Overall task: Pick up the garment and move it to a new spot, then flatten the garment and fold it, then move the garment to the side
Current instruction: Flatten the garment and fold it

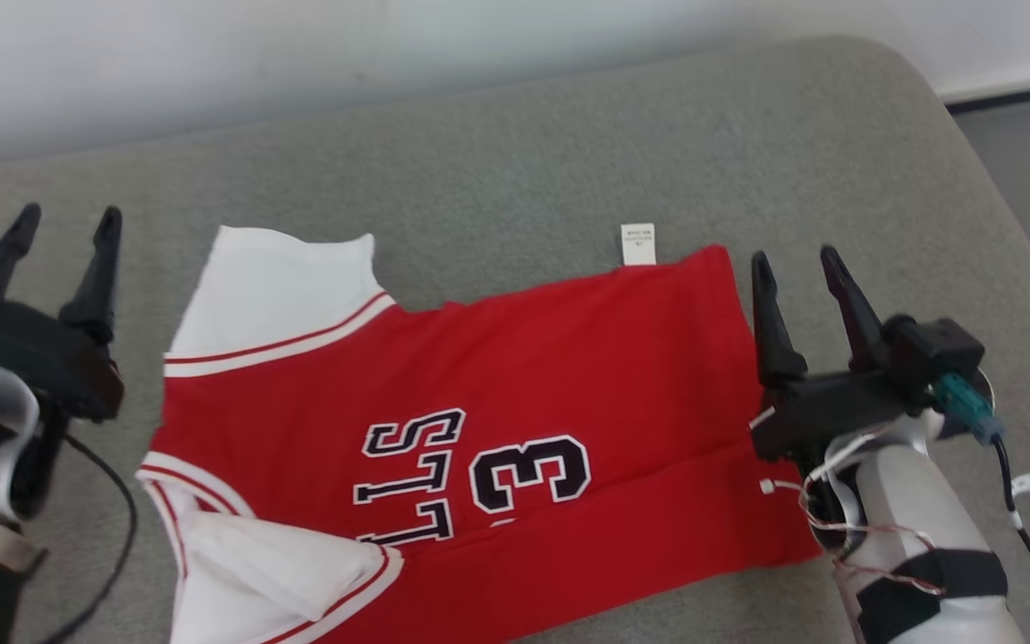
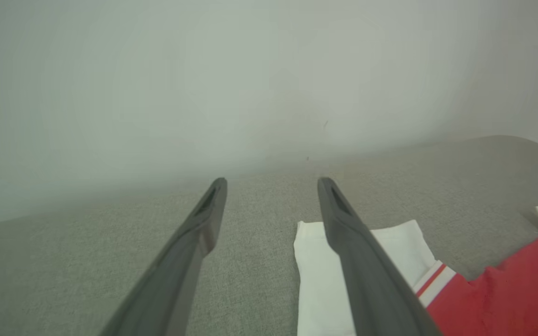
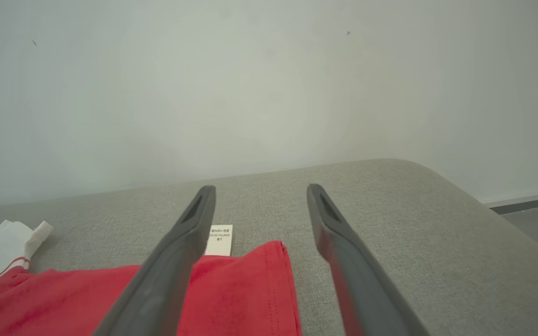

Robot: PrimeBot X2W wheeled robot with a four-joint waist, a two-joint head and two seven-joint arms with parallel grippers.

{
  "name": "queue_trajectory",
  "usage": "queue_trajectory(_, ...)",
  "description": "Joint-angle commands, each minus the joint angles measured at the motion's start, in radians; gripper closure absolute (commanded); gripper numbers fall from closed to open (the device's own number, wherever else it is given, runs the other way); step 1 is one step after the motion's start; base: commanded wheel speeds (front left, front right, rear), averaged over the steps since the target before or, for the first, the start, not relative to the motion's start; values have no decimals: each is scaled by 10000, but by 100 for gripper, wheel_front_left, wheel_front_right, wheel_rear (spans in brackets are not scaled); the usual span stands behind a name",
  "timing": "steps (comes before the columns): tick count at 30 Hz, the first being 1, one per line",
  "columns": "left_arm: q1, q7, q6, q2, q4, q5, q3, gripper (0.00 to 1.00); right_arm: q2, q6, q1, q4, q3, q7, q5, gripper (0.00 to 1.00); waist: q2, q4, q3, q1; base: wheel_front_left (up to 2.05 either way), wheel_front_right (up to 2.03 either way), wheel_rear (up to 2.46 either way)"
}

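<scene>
A red jersey (image 1: 515, 376) lies spread on a grey cushion (image 1: 569, 152), neck end toward the robot's left and hem toward its right, so the black-and-white "3" and the letters read sideways in the head view. Its far white sleeve (image 1: 274, 286) lies flat on the cushion; the near sleeve is bunched at the lower left of that view. A crease runs along the near part of the red cloth. A small white tag (image 1: 638, 244) sticks out from the far edge near the hem corner. The left gripper (image 1: 68, 219) sits left of the far sleeve, clear of the cloth, its two fingers spread apart with nothing between them; in the left wrist view one finger crosses in front of the sleeve. The right gripper (image 1: 792, 255) stands just beside the hem, fingers likewise spread and empty; in the right wrist view one finger is over the red corner by the tag and the other over bare cushion. Neither gripper touches the cushion. A pale wall (image 1: 211, 54) rises behind the cushion.
</scene>
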Motion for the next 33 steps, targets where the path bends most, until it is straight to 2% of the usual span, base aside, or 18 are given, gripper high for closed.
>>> queue_trajectory(1,-309,307,15,291,161,-289,-251,0,85,-16,-217,76,50,-9,43,0,-1,-658,732,-3,0,0,0)
queue_trajectory(7,-1415,1372,12,1050,704,-1378,-1292,0,245,-14,-867,323,139,-7,132,0,-1,-1041,1406,-3,0,0,0)
queue_trajectory(15,-2310,2191,13,1567,1356,-2006,-2518,0,419,-14,-1176,369,220,-9,251,0,-1,-1301,1892,-3,0,0,0)
queue_trajectory(24,-3077,2289,13,1767,1950,-2294,-3498,0,471,-14,-1401,469,302,-9,218,0,-1,-1335,2083,-3,0,0,0)
queue_trajectory(30,-3501,2391,12,1666,2489,-2612,-3884,0,466,-14,-1649,759,460,-8,281,0,-1,-1303,2236,-3,0,0,0)
queue_trajectory(32,-3595,2420,11,1588,2649,-2655,-4057,40,463,-16,-1758,999,553,-8,310,0,-1,-1287,2276,-3,0,0,0)
queue_trajectory(33,-3627,2379,11,1579,2710,-2694,-4126,66,445,-14,-1829,1089,583,-8,317,0,-1,-1275,2292,-3,0,0,0)
